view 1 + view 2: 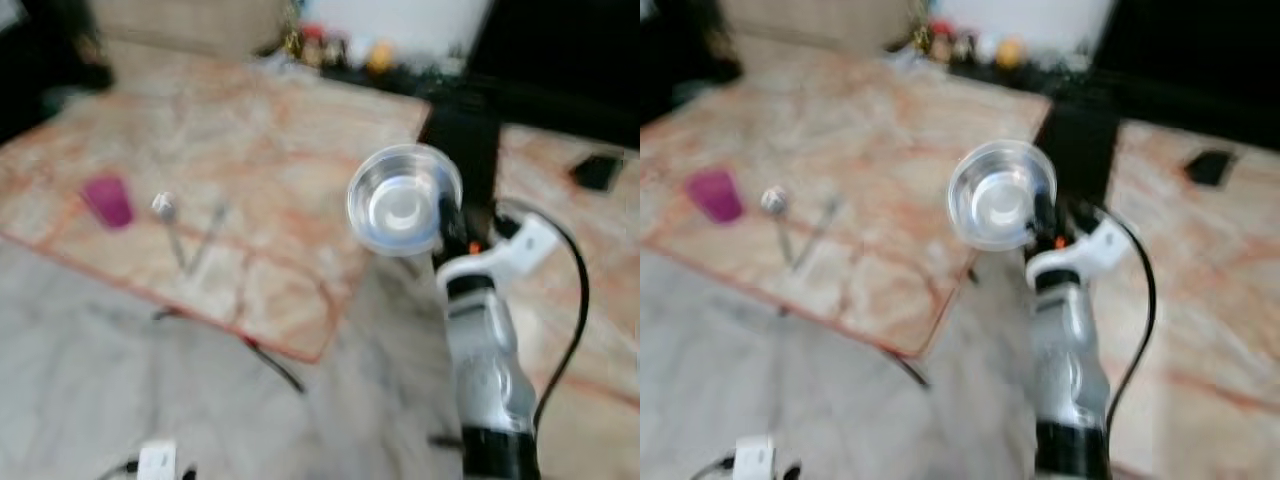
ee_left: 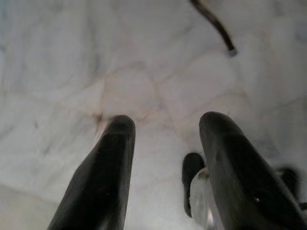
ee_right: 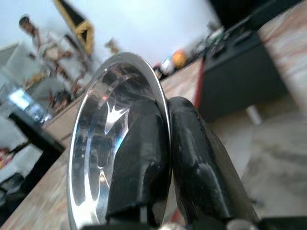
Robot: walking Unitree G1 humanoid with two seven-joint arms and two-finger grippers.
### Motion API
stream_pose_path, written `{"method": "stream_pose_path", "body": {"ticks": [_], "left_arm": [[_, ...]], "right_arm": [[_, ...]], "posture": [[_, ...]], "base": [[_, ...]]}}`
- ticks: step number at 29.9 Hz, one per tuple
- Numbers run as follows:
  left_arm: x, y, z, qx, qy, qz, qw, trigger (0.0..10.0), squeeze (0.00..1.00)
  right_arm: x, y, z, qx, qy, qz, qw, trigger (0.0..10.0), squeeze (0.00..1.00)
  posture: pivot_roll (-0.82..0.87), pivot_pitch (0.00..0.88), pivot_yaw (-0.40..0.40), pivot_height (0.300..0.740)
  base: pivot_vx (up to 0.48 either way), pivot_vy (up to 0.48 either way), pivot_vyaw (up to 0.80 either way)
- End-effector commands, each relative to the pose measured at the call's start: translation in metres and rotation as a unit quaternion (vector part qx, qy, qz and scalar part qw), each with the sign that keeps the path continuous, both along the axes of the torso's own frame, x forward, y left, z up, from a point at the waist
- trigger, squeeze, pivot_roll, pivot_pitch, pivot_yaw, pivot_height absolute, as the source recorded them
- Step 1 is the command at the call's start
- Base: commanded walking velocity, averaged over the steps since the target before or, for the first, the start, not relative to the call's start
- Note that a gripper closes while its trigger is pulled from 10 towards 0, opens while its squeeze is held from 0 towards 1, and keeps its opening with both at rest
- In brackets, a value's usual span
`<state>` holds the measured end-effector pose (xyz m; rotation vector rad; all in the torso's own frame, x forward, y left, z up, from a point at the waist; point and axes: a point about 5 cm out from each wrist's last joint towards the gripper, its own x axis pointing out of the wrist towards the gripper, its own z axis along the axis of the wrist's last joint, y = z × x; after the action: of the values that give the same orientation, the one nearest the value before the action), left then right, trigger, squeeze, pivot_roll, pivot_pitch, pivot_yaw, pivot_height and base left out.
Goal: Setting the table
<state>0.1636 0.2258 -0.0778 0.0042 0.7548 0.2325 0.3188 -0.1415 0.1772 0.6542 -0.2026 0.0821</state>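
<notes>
— Past the near right corner of the tabletop (image 1: 250,130), what is the right gripper (image 3: 165,143) carrying?

— A steel bowl (image 1: 403,200), held up in the air off the table's right edge, over the pale floor (image 1: 120,400). The two black fingers are clamped together on the bowl's rim, one inside and one outside, and the bowl is tipped so its hollow faces the head camera.

— And what lies on the tabletop itself?

— Toward the near left edge stands a purple cup (image 1: 108,201). Just beside it, further from that edge, lie a spoon (image 1: 166,220) and another thin piece of cutlery (image 1: 210,235), their ends meeting in a V. The blur hides what that second piece is.

— The left gripper (image 2: 165,143)?

— It points down at the marble floor, its fingers (image 2: 108,167) spread apart with nothing between them. A dark table leg rests on the floor beyond them.

— Anything else near the table?

— A black cabinet (image 1: 465,140) stands beside the far right corner, and small colourful items sit along the far edge, too blurred to name.
</notes>
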Motion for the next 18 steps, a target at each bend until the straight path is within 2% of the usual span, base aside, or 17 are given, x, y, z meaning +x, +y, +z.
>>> {"method": "stream_pose_path", "body": {"ticks": [1, 16, 18], "left_arm": [[-0.0061, -0.0050, -0.0043, -0.012, 0.012, 0.005, 1.000, 10.0, 0.00], [-0.0074, -0.0038, -0.0047, -0.012, 0.015, 0.005, 1.000, 10.0, 0.00], [-0.0074, -0.0037, -0.0048, -0.011, 0.016, 0.004, 1.000, 10.0, 0.00]], "right_arm": [[-0.0006, -0.0055, 0.0021, -0.005, -0.004, -0.013, 1.000, 10.0, 0.00], [-0.0006, -0.0010, 0.0041, 0.001, -0.005, -0.007, 1.000, 10.0, 0.00], [-0.0005, -0.0012, 0.0047, 0.001, -0.009, -0.007, 1.000, 10.0, 0.00]], "posture": [[0.00, 0.066, -0.004, 0.740], [-0.01, 0.073, -0.006, 0.740], [-0.01, 0.073, -0.006, 0.740]], "base": [[0.000, 0.000, -0.70], [0.000, 0.000, -0.70], [0.000, 0.000, 0.00]]}}
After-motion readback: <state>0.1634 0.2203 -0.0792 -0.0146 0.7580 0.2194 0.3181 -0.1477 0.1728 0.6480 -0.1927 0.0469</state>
